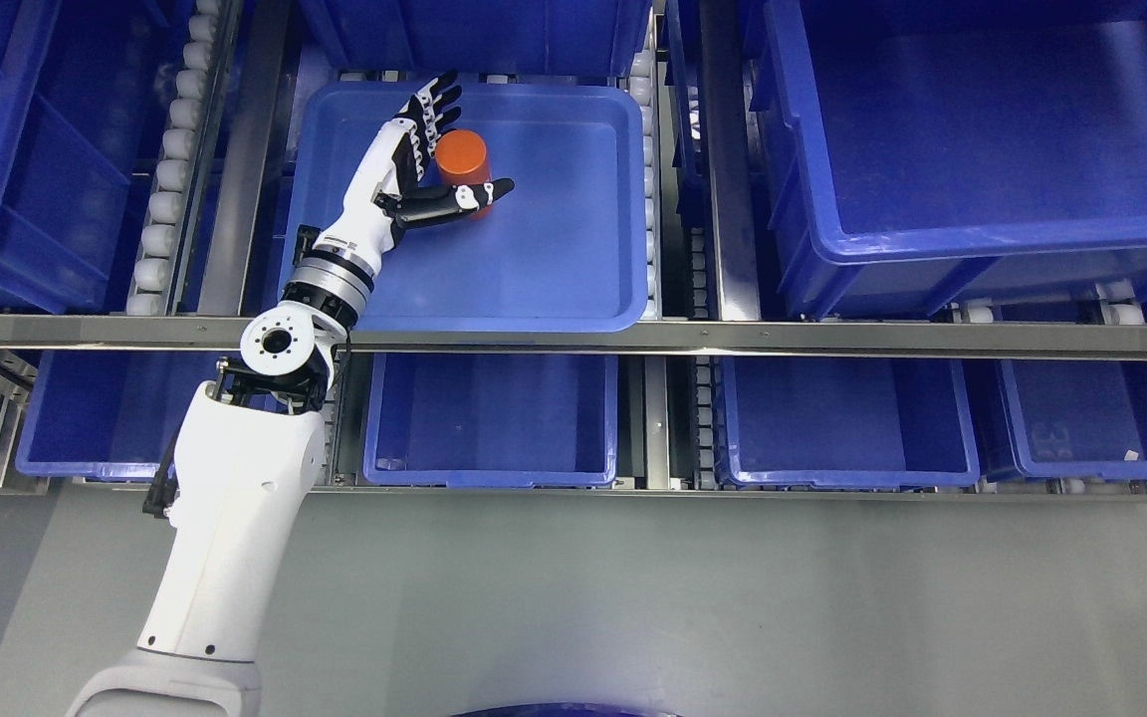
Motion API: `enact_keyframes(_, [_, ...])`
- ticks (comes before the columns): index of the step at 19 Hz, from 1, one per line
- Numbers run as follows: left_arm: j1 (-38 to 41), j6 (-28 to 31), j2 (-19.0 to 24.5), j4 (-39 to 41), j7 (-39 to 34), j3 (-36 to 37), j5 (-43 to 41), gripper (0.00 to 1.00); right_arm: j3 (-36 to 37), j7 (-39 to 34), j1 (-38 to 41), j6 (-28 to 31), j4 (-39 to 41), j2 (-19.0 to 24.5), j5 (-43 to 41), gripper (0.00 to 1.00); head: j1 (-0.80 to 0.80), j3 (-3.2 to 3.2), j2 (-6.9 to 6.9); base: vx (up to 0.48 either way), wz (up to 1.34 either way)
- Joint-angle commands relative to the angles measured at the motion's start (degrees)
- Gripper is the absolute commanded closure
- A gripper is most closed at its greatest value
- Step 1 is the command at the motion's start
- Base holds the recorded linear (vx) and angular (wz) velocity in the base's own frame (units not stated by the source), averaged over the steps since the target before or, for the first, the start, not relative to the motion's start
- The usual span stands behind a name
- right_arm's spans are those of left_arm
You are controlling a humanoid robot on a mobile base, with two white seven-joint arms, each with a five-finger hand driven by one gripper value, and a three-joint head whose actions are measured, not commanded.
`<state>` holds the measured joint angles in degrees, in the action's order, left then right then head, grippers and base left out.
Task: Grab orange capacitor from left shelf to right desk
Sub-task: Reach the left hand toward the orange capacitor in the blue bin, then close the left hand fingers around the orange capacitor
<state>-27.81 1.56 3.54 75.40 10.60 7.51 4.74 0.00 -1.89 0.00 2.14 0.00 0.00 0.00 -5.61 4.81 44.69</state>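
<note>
Blue bins are lining the shelf (573, 339). Left hand (424, 164) is cupping the orange capacitor (461, 159) about midway across its tray, fingers (439, 100) half-spread, not yet clamping. Likely rigid, light, slick; sides are offering best hold.

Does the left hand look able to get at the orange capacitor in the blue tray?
Probably yes: the left hand is already spread around the orange capacitor, thumb in front, fingers behind, and nothing else lies in the blue tray to block it.
</note>
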Motion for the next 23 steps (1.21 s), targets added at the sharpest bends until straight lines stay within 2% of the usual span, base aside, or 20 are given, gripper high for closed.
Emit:
enact_keyframes(1, [-0.6, -0.8, -0.1, -5.2, 0.1, 0.7, -1.1, 0.12, 0.6, 0.0, 0.8, 0.0, 1.9, -1.0, 0.0, 0.00, 0.00, 0.00, 0.00, 0.000, 0.00])
enact_keyframes(4, [-0.6, -3.4, -0.5, -5.3, 1.7, 0.0, -1.1, 0.26, 0.6, 0.0, 0.8, 0.0, 1.9, -1.0, 0.0, 0.00, 0.00, 0.00, 0.00, 0.000, 0.00])
enact_keyframes(6, [-0.1, -7.4, -1.9, -5.7, 2.7, -0.1, -1.0, 0.42, 0.6, 0.0, 0.8, 0.0, 1.9, -1.0, 0.0, 0.00, 0.00, 0.00, 0.00, 0.000, 0.00])
enact_keyframes(8, [-0.1, -10.8, -2.5, -7.9, 2.8, -0.4, -1.0, 0.52, 0.6, 0.0, 0.8, 0.0, 1.9, -1.0, 0.0, 0.00, 0.00, 0.00, 0.00, 0.000, 0.00])
enact_keyframes(15, [0.9, -13.6, -2.5, -8.6, 2.8, -1.2, -1.0, 0.75, 0.6, 0.0, 0.8, 0.0, 1.9, -1.0, 0.0, 0.00, 0.00, 0.00, 0.00, 0.000, 0.00])
enact_keyframes(18, [1.7, -18.3, -2.5, -8.5, 2.9, -3.1, -0.5, 1.00, 0.6, 0.0, 0.8, 0.0, 1.9, -1.0, 0.0, 0.00, 0.00, 0.00, 0.00, 0.000, 0.00])
enact_keyframes(23, [1.5, -18.9, -2.5, -5.5, 3.1, -3.8, -0.4, 1.00, 0.6, 0.0, 0.8, 0.0, 1.9, -1.0, 0.0, 0.00, 0.00, 0.00, 0.00, 0.000, 0.00])
